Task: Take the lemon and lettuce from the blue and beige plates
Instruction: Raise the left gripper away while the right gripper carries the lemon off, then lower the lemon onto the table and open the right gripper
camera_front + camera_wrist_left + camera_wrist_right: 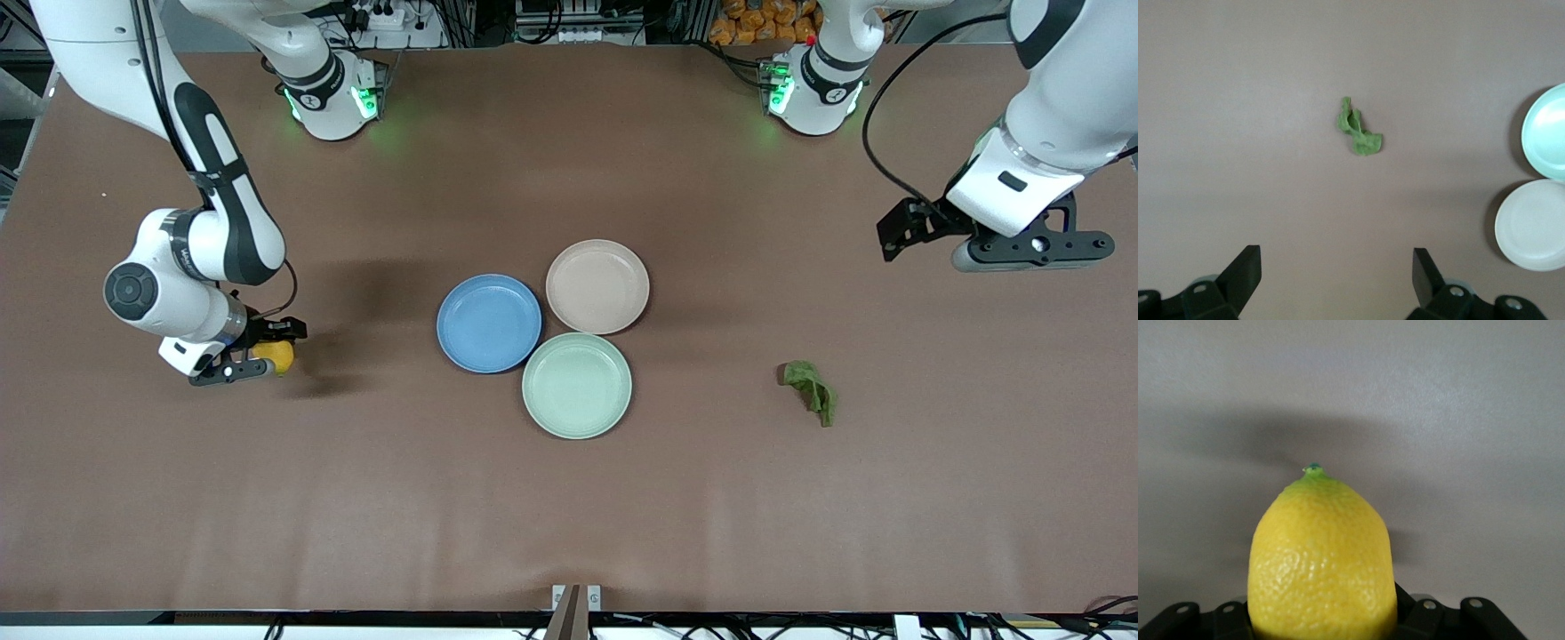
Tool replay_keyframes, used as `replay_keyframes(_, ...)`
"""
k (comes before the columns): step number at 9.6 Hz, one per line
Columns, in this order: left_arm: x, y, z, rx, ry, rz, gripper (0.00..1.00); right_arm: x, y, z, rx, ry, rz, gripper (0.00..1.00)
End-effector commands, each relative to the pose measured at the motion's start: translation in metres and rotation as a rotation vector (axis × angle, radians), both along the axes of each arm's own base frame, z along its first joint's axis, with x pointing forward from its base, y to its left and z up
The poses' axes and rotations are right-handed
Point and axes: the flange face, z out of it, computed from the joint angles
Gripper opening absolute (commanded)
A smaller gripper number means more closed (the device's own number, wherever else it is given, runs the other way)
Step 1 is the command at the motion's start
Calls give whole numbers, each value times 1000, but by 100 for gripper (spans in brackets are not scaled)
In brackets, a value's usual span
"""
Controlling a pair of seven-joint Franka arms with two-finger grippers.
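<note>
Plates: blue [489, 323], beige [597, 286], green, all bare. Right pincer [253, 360] clamps lemon [277, 356]; left pincer [1331, 280] wide, holding nothing.

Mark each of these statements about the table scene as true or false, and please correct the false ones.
1. The lettuce lies on the beige plate. False: it lies on the bare table, toward the left arm's end, apart from all plates.
2. The right gripper holds the lemon. True.
3. The left gripper is shut on the lettuce. False: its fingers are open and hold nothing.
4. The blue plate, the beige plate and the green plate have nothing on them. True.
5. The green plate is nearer to the front camera than the beige plate. True.
6. The lemon is over the blue plate. False: it is toward the right arm's end of the table, apart from the plates.
</note>
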Motion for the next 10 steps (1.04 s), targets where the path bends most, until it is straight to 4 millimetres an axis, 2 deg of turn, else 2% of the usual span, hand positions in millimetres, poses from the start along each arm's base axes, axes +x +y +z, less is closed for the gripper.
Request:
replay_keyframes(1,6,2,15,-16,46,-43,100,-20,-9,-3,-5,-24,12,31)
replay_keyframes(4,-1,1,21,-22,55,-44,100,-25,-15,-17,-11,-32,0,32)
replay_keyframes(6,-3,0,35,-70,53,-40,100,-25,-18,-33,-15,-41,-16,33)
replay_keyframes(9,-3,2,38,-84,53,-35,100,-25,-19,-43,-20,-43,-29,33)
replay_keyframes(10,-3,3,37,-81,54,-38,100,-25,-20,-47,-21,-40,-30,36)
